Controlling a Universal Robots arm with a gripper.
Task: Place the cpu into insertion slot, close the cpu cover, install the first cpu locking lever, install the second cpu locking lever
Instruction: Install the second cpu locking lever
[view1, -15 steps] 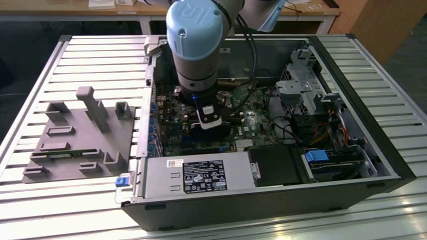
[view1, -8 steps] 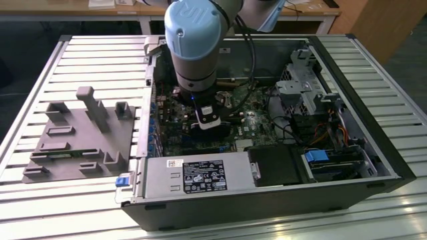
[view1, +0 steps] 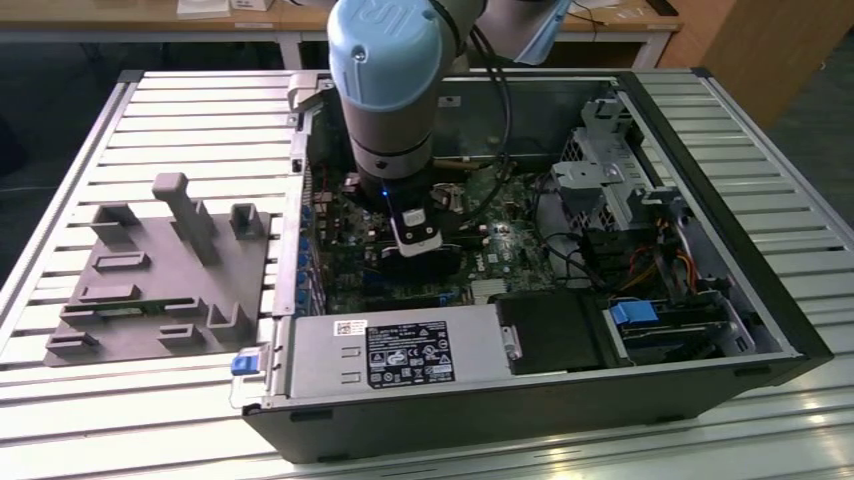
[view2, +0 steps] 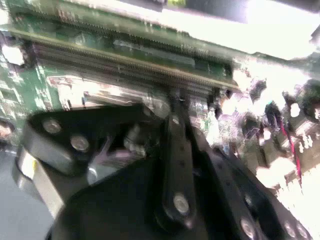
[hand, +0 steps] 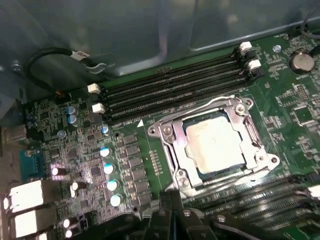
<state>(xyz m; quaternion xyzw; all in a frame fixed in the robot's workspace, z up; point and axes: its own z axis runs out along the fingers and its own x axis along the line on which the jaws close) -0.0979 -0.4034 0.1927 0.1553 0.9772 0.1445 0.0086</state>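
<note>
- Chip (hand: 216, 141) seated in the socket (hand: 176, 176) on the green board (hand: 85, 155), pale face up, square to the frame as far as visible.
- Metal cover (hand: 212, 102) down flat around the chip, face showing through its window.
- Thin wire lever (hand: 215, 101) along the cover's edge nearest the memory slots (hand: 170, 82); whether latched under its hook, cannot tell.
- Claw (hand: 170, 212) low over the board at the socket edge beside the lower memory slots, just beside the frame; looks empty.
- Fingers closed.
- In the exterior view, arm (view1: 387, 90) plunged straight down into the open computer case (view1: 694, 200), claw (view1: 420, 255) mid-board.
- Judged step: lever work, cover already shut.
- To do it well: push on the lever end only, down then sideways under the hook, steady force, no contact with the chip face or the small round capacitors (hand: 109, 169) nearby.
- Risk: slipping off the wire onto the board.
</note>
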